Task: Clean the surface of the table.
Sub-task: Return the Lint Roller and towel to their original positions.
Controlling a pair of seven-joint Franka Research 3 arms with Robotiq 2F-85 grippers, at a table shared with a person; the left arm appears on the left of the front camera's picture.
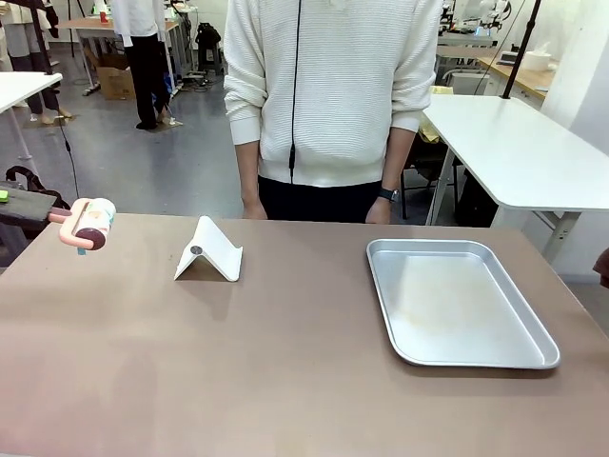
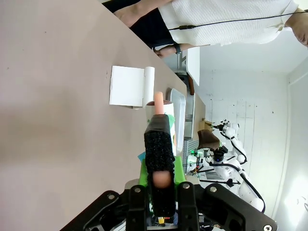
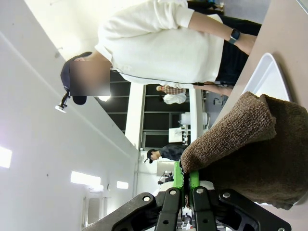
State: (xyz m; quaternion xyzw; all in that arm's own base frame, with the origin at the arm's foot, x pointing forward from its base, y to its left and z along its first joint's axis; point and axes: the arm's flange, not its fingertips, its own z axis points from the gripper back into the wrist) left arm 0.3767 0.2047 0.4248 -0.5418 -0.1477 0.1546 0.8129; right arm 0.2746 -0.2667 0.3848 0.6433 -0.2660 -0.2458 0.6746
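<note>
Steel tray (image 1: pixel 461 302) at right, white folded stand (image 1: pixel 209 251) left of it, person (image 1: pixel 328 95) behind

Your left gripper (image 2: pixel 161 159) sits at the table's left edge, jaws clamped on a pink-handled roller (image 1: pixel 88 225); your right gripper (image 3: pixel 185 179) pinches a brown cloth (image 3: pixel 250 149).

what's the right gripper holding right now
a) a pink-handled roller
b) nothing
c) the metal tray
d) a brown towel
d: in the right wrist view the right gripper has its green pads pinched shut on a corner of a brown towel, which hangs beside it to the right of the metal tray.
</note>
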